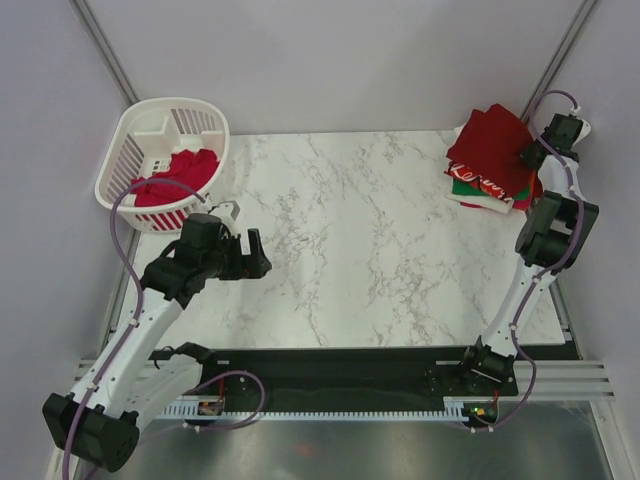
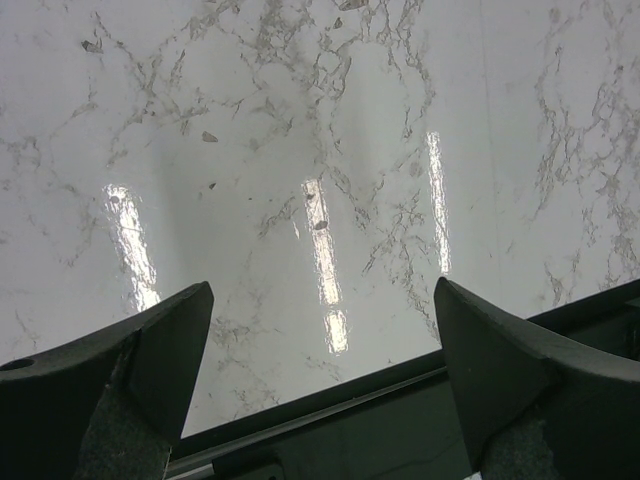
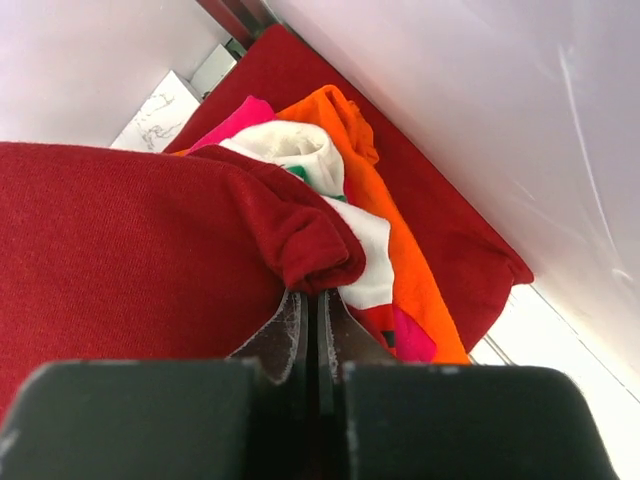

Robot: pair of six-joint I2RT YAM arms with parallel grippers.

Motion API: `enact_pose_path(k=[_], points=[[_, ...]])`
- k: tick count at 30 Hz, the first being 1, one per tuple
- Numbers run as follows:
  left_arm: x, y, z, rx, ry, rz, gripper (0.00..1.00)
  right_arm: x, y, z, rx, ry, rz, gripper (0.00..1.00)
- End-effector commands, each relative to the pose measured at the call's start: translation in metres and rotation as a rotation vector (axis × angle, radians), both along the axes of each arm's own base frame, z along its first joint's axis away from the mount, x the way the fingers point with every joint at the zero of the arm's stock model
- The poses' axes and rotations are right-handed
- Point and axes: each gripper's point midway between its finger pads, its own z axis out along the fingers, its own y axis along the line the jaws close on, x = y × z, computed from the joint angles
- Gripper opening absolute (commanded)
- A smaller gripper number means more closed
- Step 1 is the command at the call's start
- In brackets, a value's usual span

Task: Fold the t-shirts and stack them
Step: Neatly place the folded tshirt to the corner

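A stack of folded t-shirts sits at the table's far right, with a dark red t-shirt (image 1: 488, 145) on top and a red Coca-Cola tee (image 1: 487, 187) and green and white ones under it. My right gripper (image 1: 528, 156) is at the stack's right edge. In the right wrist view it (image 3: 318, 296) is shut on a bunched edge of the dark red t-shirt (image 3: 120, 240), above white (image 3: 300, 145) and orange (image 3: 400, 250) layers. Another red t-shirt (image 1: 180, 175) lies crumpled in the basket. My left gripper (image 1: 258, 255) is open and empty above the marble table (image 2: 320, 150).
The white slotted basket (image 1: 150, 115) stands at the far left corner, just behind my left arm. The table's black front rail (image 2: 400, 400) shows between the left fingers. Walls close in at the back and both sides.
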Motion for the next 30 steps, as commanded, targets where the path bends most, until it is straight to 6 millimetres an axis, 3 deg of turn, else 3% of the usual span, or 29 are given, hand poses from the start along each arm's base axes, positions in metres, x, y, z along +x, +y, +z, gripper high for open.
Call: enact_pose_path(k=[1, 2, 6, 7, 9, 10, 12, 13, 15, 16, 18, 19, 21, 22, 27, 29, 30], points=[[0.006, -0.005, 0.005, -0.035, -0.023, 0.019, 0.99, -0.090, -0.061, -0.073, 0.115, 0.206, -0.336, 0.06], [0.006, -0.005, 0.006, -0.035, -0.023, 0.019, 0.99, -0.083, -0.055, -0.068, 0.140, 0.181, -0.296, 0.11], [0.005, -0.005, 0.007, -0.038, -0.032, 0.020, 0.99, -0.073, -0.053, -0.024, 0.115, 0.099, -0.252, 0.82], [0.005, -0.005, 0.008, -0.039, -0.036, 0.018, 0.99, -0.074, -0.056, 0.003, 0.083, 0.068, -0.254, 0.87], [0.005, -0.006, 0.009, -0.042, -0.039, 0.014, 0.99, -0.083, -0.062, 0.030, 0.036, 0.058, -0.285, 0.94], [0.005, -0.006, 0.010, -0.044, -0.040, 0.013, 0.99, -0.088, -0.067, 0.062, 0.005, 0.018, -0.301, 0.96], [0.004, -0.006, 0.011, -0.046, -0.042, 0.012, 0.99, -0.099, -0.071, 0.091, -0.030, -0.002, -0.333, 0.98], [0.004, -0.006, 0.011, -0.046, -0.042, 0.010, 0.99, -0.107, -0.074, 0.122, -0.053, -0.047, -0.352, 0.98], [0.004, -0.006, 0.013, -0.049, -0.051, 0.010, 0.99, -0.121, -0.076, 0.150, -0.074, -0.073, -0.382, 0.98], [0.004, -0.006, 0.013, -0.050, -0.052, 0.010, 0.99, -0.134, -0.076, 0.182, -0.101, -0.121, -0.400, 0.98], [0.003, -0.006, 0.014, -0.051, -0.058, 0.011, 0.99, -0.149, -0.074, 0.211, -0.130, -0.154, -0.421, 0.98], [0.003, -0.005, 0.017, -0.054, -0.068, 0.013, 0.99, -0.163, -0.069, 0.241, -0.162, -0.200, -0.432, 0.98], [0.002, -0.005, 0.018, -0.055, -0.075, 0.013, 0.99, -0.179, -0.063, 0.269, -0.197, -0.242, -0.447, 0.98], [0.002, -0.004, 0.019, -0.056, -0.079, 0.015, 0.99, -0.192, -0.054, 0.292, -0.215, -0.287, -0.450, 0.98], [0.001, -0.004, 0.023, -0.060, -0.094, 0.013, 0.99, -0.204, -0.012, 0.346, -0.206, -0.471, -0.313, 0.98], [0.001, -0.004, 0.024, -0.062, -0.097, 0.014, 0.99, -0.195, 0.023, 0.362, -0.158, -0.578, -0.143, 0.98], [0.001, -0.004, 0.024, -0.062, -0.098, 0.014, 0.99, -0.188, 0.040, 0.351, -0.103, -0.590, -0.055, 0.98]])
